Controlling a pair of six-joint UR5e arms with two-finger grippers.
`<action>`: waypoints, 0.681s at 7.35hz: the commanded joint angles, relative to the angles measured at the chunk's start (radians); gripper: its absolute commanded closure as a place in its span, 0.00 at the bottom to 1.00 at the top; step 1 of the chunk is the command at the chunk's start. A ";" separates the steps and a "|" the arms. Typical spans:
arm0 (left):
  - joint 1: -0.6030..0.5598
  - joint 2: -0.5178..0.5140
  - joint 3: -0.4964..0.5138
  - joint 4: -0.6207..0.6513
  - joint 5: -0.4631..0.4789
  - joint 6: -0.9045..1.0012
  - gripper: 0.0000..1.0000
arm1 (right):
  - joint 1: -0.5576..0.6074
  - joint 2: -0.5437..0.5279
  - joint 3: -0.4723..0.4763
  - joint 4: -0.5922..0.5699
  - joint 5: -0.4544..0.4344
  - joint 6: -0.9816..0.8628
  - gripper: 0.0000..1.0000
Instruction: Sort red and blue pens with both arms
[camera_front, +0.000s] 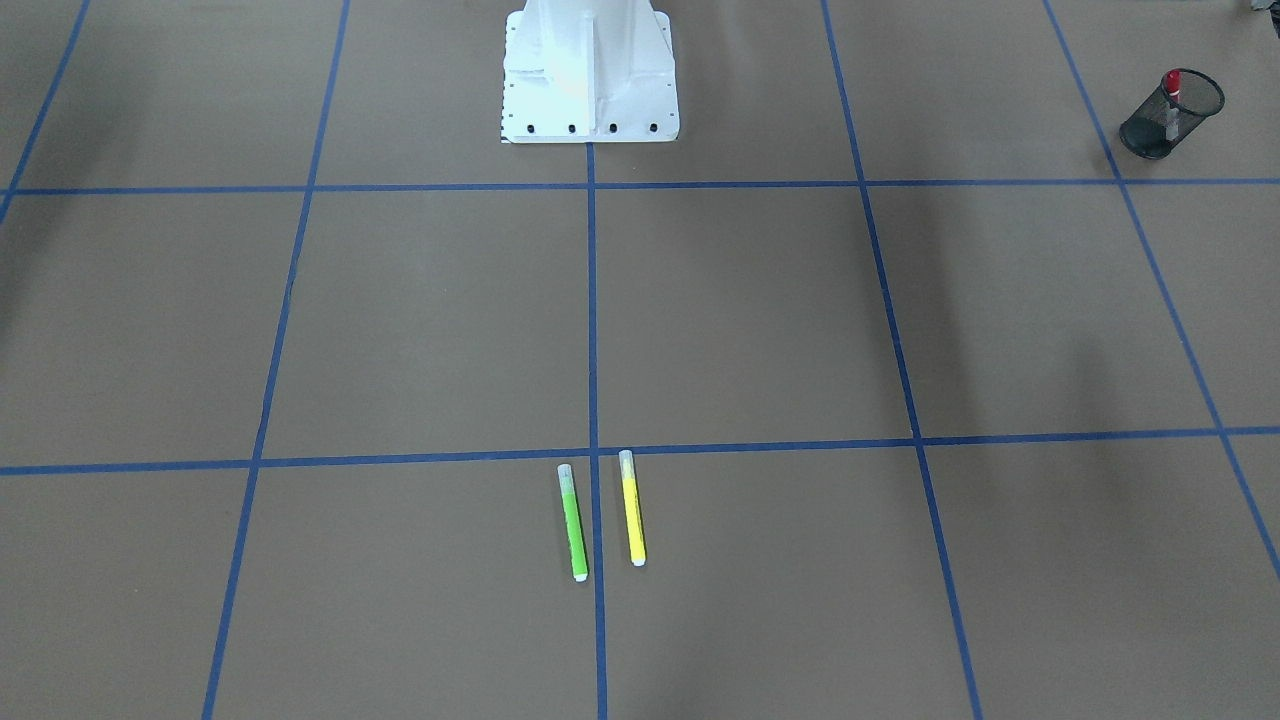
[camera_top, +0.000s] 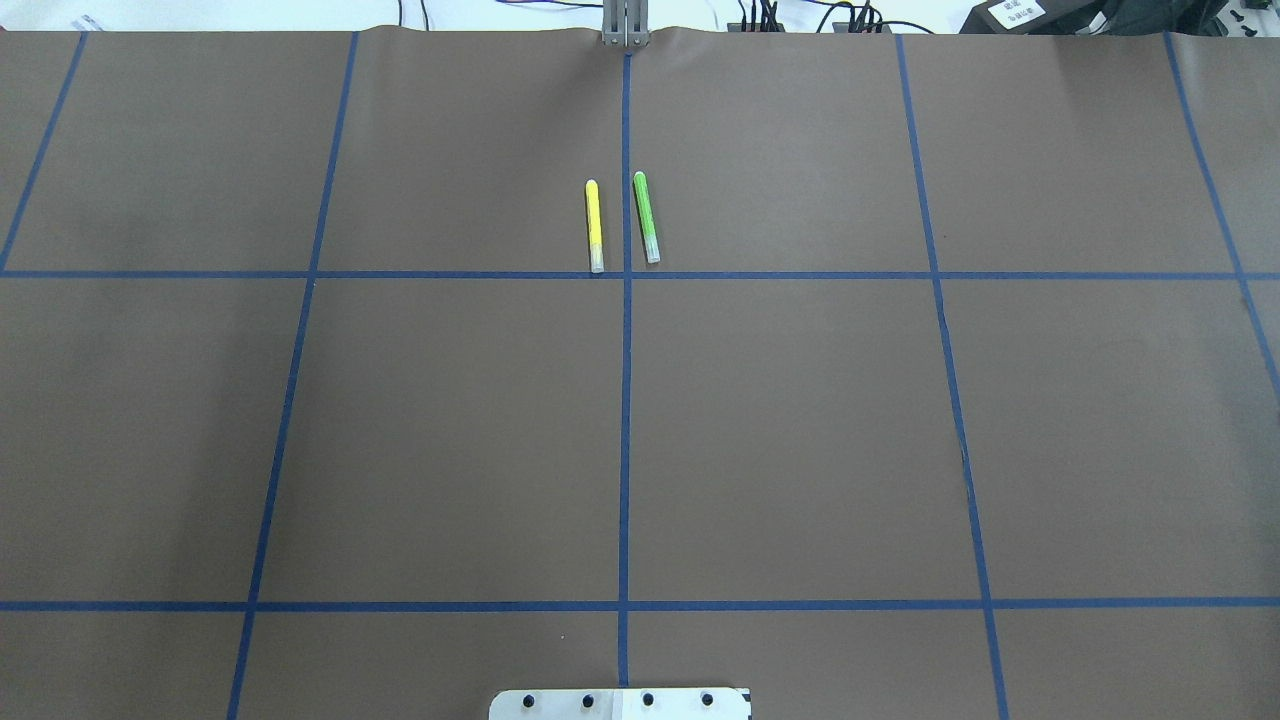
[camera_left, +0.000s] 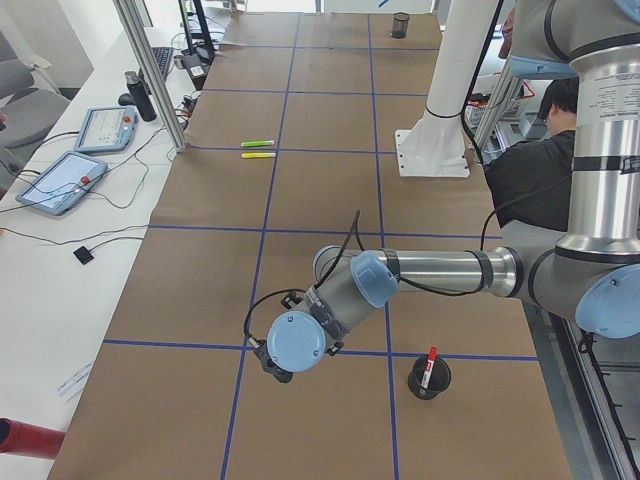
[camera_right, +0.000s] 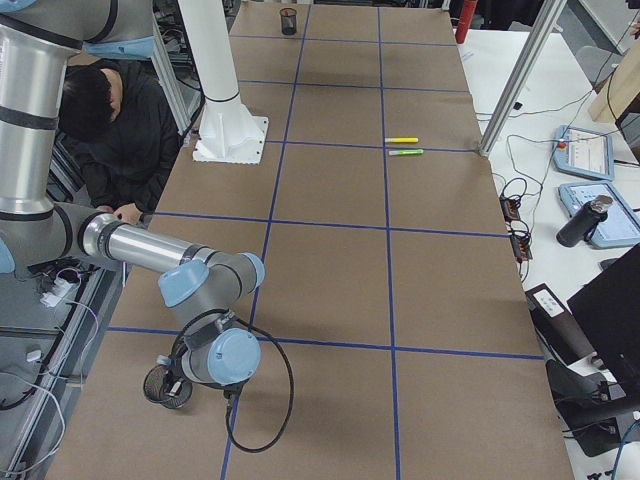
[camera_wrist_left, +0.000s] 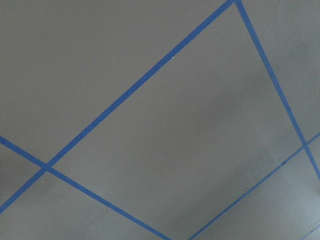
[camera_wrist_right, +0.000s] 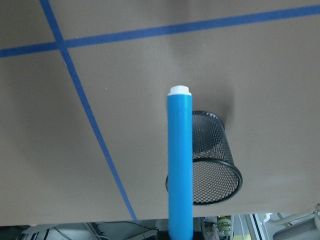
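Black mesh cup (camera_wrist_right: 215, 160) sits just beside the blue pen (camera_wrist_right: 180, 165) clamped in my right gripper (camera_right: 176, 384) — arm (camera_right: 210, 280) folded low. The red pen (camera_left: 431, 362) stands in the other cup (camera_left: 430, 380) near my left gripper (camera_left: 268, 362) — grip unclear.

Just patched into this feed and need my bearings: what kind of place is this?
Most likely a robotics lab. The table is papered brown and marked with a blue tape grid, teach pendants lie on the side bench, and a person is beside it.
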 joint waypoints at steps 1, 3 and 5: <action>0.006 0.001 0.043 -0.088 -0.001 -0.021 0.00 | 0.094 -0.022 -0.037 -0.068 -0.083 -0.045 1.00; 0.006 -0.004 0.042 -0.089 -0.001 -0.021 0.00 | 0.107 -0.019 -0.135 -0.064 -0.072 -0.035 1.00; 0.006 -0.010 0.041 -0.089 -0.001 -0.019 0.00 | 0.107 -0.013 -0.175 -0.066 -0.064 -0.032 1.00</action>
